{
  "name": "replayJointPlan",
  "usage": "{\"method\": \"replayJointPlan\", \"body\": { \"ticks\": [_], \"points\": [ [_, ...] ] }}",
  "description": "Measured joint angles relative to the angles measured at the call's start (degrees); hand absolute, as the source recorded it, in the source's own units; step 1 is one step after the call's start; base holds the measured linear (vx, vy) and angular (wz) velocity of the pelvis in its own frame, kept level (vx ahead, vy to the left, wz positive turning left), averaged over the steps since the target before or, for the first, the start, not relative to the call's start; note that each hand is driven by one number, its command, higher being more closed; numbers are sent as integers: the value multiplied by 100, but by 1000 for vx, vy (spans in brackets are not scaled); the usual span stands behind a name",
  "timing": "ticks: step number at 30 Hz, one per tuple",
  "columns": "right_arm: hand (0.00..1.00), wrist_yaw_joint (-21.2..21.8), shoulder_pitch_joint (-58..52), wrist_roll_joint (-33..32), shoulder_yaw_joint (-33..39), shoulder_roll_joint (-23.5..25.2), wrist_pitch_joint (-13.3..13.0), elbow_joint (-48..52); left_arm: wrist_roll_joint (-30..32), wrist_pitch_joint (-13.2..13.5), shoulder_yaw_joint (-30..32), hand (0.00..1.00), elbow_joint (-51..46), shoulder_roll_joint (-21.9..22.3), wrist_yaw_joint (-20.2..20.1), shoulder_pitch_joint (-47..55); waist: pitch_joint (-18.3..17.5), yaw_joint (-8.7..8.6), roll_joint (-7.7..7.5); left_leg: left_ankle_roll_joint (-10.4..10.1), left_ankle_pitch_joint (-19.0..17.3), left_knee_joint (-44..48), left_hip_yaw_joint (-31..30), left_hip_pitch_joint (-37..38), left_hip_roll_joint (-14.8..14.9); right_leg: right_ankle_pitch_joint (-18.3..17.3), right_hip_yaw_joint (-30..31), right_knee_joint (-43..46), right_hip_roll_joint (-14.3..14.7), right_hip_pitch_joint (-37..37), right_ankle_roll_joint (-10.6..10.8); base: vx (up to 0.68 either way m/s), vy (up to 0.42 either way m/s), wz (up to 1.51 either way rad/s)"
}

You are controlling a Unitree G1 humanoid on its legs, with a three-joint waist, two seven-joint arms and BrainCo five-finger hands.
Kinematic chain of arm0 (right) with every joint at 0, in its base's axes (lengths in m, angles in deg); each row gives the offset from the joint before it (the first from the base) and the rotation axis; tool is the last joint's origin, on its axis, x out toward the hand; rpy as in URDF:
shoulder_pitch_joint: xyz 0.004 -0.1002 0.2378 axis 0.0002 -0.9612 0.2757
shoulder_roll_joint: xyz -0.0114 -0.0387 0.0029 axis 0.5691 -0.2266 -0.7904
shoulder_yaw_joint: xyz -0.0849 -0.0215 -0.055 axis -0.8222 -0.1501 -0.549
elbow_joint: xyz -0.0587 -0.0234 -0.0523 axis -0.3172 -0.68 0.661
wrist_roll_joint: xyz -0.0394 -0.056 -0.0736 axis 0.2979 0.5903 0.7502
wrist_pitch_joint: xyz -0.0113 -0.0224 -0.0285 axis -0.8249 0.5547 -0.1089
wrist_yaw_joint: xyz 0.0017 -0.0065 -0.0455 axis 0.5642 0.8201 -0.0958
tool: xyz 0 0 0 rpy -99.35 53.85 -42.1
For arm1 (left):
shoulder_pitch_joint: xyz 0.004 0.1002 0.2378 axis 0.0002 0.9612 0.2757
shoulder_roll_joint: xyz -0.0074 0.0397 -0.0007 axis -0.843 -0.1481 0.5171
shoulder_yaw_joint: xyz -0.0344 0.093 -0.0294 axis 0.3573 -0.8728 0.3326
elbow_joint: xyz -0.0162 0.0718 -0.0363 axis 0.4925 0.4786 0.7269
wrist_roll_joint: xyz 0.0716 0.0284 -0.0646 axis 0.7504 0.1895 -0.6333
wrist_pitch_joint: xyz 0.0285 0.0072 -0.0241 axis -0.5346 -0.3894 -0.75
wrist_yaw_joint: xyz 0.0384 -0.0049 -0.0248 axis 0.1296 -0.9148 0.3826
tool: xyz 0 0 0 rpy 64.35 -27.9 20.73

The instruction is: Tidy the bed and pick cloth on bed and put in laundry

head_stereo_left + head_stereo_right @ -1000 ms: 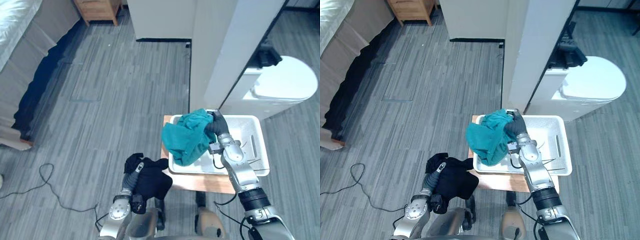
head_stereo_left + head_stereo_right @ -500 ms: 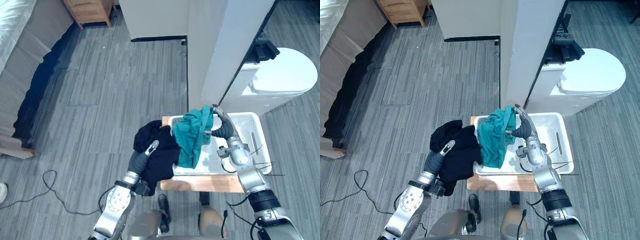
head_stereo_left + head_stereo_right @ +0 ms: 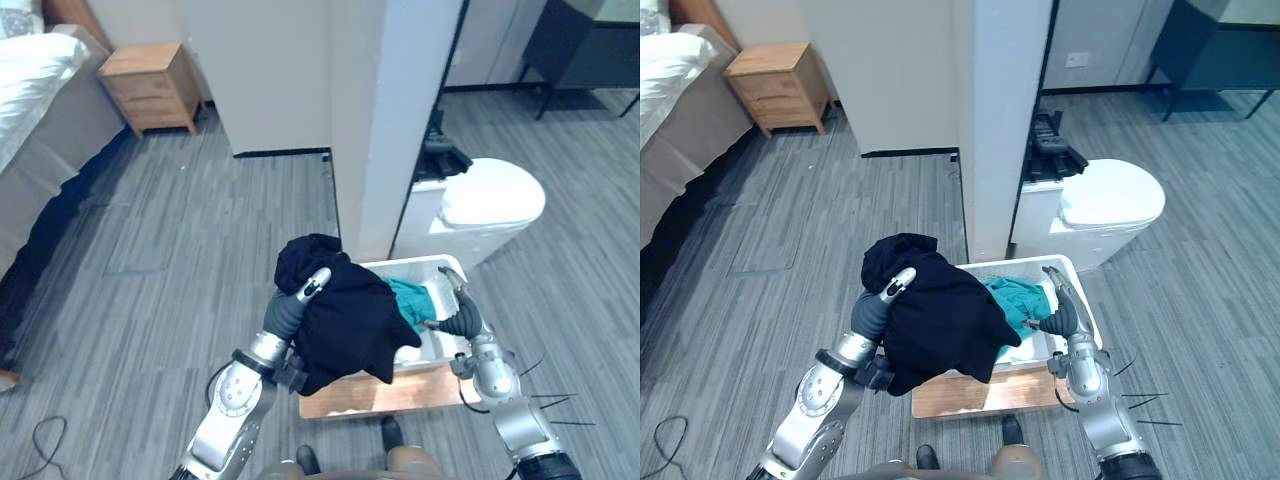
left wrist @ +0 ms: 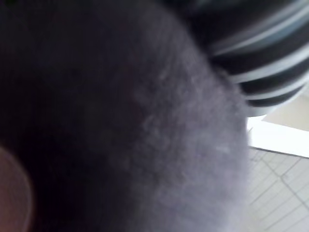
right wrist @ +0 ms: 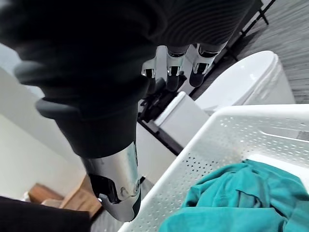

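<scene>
black cloth (image 4: 111,116) super close up, fuzzy nap catching light along its rounded edge. dark ribbed cover of left hand (image 4: 270,58) sits right against cloth, pale stripes between ribs. just past cloth edge: white band (image 4: 280,139), plus faint seam lines on pale floor below. beige patch (image 4: 294,113) between cover and white band, no idea what. brownish round blur (image 4: 10,193) over cloth, side away from basket, can't tell either.

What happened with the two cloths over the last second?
The right hand let go of the teal cloth, which now lies inside the white basket; that hand's fingers are straight and hold nothing. The left hand raised the black cloth from beside the wooden stool up over the basket's left edge. The basket stayed on the stool; the view itself shifted.
</scene>
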Motion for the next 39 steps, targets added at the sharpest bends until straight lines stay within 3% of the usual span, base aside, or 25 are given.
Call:
{"method": "replayJointPlan", "body": {
  "ticks": [4,7,10,13,15,17,18,19,22,25,31,33,35,36,39],
  "points": [
    [0,-11,-167,-236,-7,5,156,-1,592,-263,9,100,1344,16,594,-722,5,-171,-138,-50,46,-95,271,-115,6,9,274,30,44,-297,13,-71,-27,-34],
    [0,-169,-158,-482,32,60,177,-7,895,-328,2,100,2317,-34,974,-1534,151,-386,-322,-66,52,33,502,-396,22,124,480,105,61,-655,166,-34,-26,-35],
    [0,-271,-49,-743,128,142,163,-3,1090,-357,-7,100,2907,-31,1364,-2343,557,-560,-480,57,-151,458,768,-629,85,231,753,174,77,-853,267,-16,-3,-38],
    [0,-342,124,-916,216,160,108,8,1356,-363,14,100,3403,23,1861,-3109,910,-721,-389,127,-624,1319,945,-1183,292,473,1026,212,139,-1230,374,-4,42,-44],
    [0,-348,238,-1011,255,148,75,214,1538,-369,32,100,3791,25,2236,-3657,1287,-778,-251,194,-956,2014,1097,-1543,552,657,1212,248,283,-1447,376,-9,85,-54],
    [0,-340,283,-1076,244,140,35,395,1615,-369,66,100,3914,29,2438,-3928,1521,-889,-165,252,-1168,2497,1102,-1833,724,655,1226,401,369,-1637,377,-41,115,-37],
    [0,-340,270,-1162,228,145,13,483,1611,-370,39,0,4014,108,2523,-4119,1672,-896,-125,222,-1290,2957,1107,-2100,906,579,1226,728,495,-1901,380,-53,94,-25],
    [0,-341,243,-1171,208,142,11,517,1611,-370,17,0,4043,135,2550,-4168,1715,-880,-124,226,-1350,3135,1108,-2198,985,499,1211,918,545,-2019,378,-61,90,-23],
    [0,-365,-151,-1186,146,165,-189,1045,1586,-415,-51,0,4079,384,2458,-4208,1872,-842,-115,325,-1737,4160,1093,-2678,1288,-329,1046,2243,712,-2641,414,-113,63,14],
    [0,-382,-238,-1174,114,166,-406,1350,1457,-572,-244,0,4083,528,2267,-4064,1911,-675,-102,396,-2004,4499,1123,-2814,1368,-717,924,2848,708,-2909,426,-101,3,20],
    [0,-478,-353,-1164,38,168,-525,1363,1369,-526,-410,0,3933,562,2173,-3493,1904,-464,-91,303,-1979,4356,1081,-2532,1336,-740,799,2718,633,-2559,317,-69,-37,14],
    [0,-473,-536,-1163,54,167,-580,1303,1378,-411,-433,0,3499,597,2155,-3107,1878,-407,-88,202,-1805,3842,1067,-2127,1139,-605,757,2253,534,-2112,266,34,-28,19],
    [0,-438,-545,-1155,53,167,-617,956,1379,-306,-349,0,3068,563,2151,-2670,1624,-405,-72,177,-1554,3296,1033,-1885,920,-441,707,1742,392,-1799,245,127,-49,28],
    [0,-385,-552,-1155,112,171,-614,494,1388,-270,-215,0,2667,538,2191,-2281,1333,-405,-5,178,-1356,2921,934,-1763,775,-291,624,1346,311,-1593,228,188,-56,29],
    [0,-342,-535,-1152,338,182,-597,-214,1380,-170,344,0,2014,506,2192,-1795,1100,-379,119,186,-1098,2472,719,-1407,649,-176,408,955,206,-1110,247,236,-64,41]
  ]
}}
